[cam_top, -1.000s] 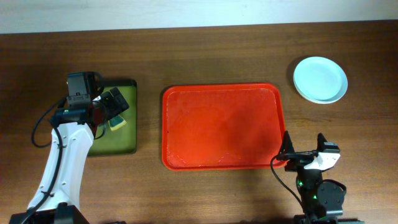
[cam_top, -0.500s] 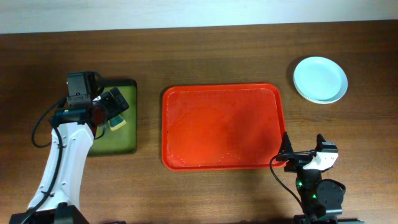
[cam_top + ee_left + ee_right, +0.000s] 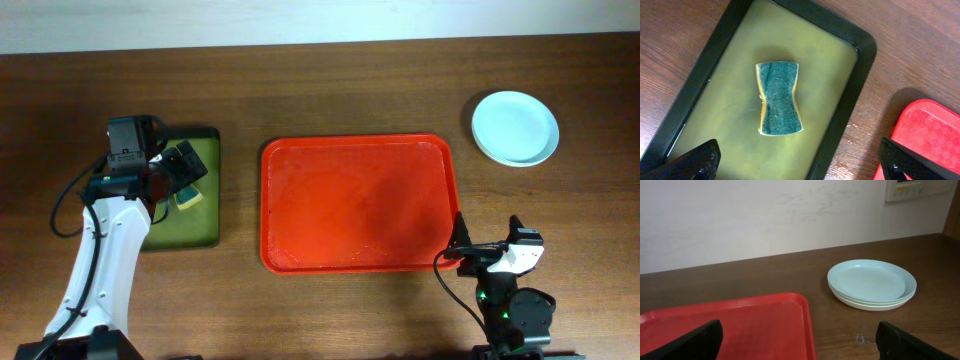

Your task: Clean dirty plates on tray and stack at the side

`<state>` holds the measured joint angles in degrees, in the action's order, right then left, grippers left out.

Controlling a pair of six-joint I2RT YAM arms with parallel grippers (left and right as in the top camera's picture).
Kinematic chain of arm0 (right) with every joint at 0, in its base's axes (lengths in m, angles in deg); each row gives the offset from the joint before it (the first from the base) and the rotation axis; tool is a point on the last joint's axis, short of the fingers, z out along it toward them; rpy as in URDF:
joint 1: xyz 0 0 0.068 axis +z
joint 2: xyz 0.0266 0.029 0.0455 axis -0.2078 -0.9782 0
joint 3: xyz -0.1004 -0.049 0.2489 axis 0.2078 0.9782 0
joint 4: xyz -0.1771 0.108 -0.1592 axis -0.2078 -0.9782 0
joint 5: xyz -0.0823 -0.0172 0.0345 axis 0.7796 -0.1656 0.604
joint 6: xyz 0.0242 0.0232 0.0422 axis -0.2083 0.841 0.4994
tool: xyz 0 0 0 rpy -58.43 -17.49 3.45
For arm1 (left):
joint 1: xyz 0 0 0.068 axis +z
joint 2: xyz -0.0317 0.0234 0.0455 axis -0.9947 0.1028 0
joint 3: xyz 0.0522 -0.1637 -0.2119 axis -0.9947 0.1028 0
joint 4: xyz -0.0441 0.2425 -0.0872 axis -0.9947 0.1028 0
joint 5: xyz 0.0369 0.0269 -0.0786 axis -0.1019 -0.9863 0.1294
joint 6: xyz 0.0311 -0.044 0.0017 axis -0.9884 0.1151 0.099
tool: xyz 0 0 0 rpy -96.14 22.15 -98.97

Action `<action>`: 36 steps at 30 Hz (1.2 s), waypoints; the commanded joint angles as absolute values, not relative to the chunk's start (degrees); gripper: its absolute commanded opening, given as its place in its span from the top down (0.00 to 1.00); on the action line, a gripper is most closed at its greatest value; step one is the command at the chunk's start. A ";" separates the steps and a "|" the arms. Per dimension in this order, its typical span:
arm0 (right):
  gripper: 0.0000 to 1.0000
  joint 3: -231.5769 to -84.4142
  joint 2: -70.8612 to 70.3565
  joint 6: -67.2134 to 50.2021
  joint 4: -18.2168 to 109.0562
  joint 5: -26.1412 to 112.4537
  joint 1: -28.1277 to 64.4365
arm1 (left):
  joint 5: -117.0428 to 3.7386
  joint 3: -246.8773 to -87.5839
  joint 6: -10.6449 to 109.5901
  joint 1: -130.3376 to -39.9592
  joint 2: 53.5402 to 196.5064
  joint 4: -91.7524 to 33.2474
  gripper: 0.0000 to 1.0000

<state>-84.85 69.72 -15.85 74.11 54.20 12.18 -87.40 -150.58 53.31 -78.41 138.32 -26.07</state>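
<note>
Red plastic dominates the middle of the wooden table (image 3: 300,100), where the red tray (image 3: 358,205) lies flat with its long sides running left to right. The plates (image 3: 515,128) sit in a single stack on the bare wood beyond the tray's far right corner, well apart from its rim; seen from the right wrist, the pale blue plate (image 3: 867,280) is on top, with paler rims nested beneath it whose colours are hard to tell. The right gripper (image 3: 488,240) hovers above the near edge of the table, just beside the tray's near right corner; its jaws are spread wide with nothing between them, facing across the tray's corner toward the stack; a pale wall (image 3: 765,215) closes the view behind the table. At the left, the left gripper (image 3: 797,162) hangs above the black-rimmed olive-green tray (image 3: 725,125), which lies just beside the red tray without touching it; its jaws are likewise wide apart and grip nothing. A sponge (image 3: 778,98), dark green on its upper face and yellow along its edge, lies flat near the middle of the olive-green tray, clear of both fingers.
</note>
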 commanded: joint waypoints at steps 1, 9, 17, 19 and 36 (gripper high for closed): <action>0.01 -84.44 70.33 -16.18 73.78 54.49 11.91 | -90.71 -150.93 53.18 -78.30 137.47 -23.49 0.01; 0.01 -84.44 70.33 -16.18 73.76 54.49 11.91 | -93.98 -142.77 52.78 -78.36 119.46 -23.89 0.01; 0.01 -84.44 70.33 -16.18 73.78 54.49 11.91 | -93.94 -125.13 39.82 -78.58 85.21 -25.98 0.01; 0.01 -84.44 70.33 -16.18 73.78 54.49 11.91 | -92.96 -122.21 39.80 -78.60 80.27 -27.19 0.01; 0.01 -84.44 70.31 -16.18 73.78 54.49 11.91 | -84.43 -95.87 28.81 -81.44 58.20 -51.69 0.01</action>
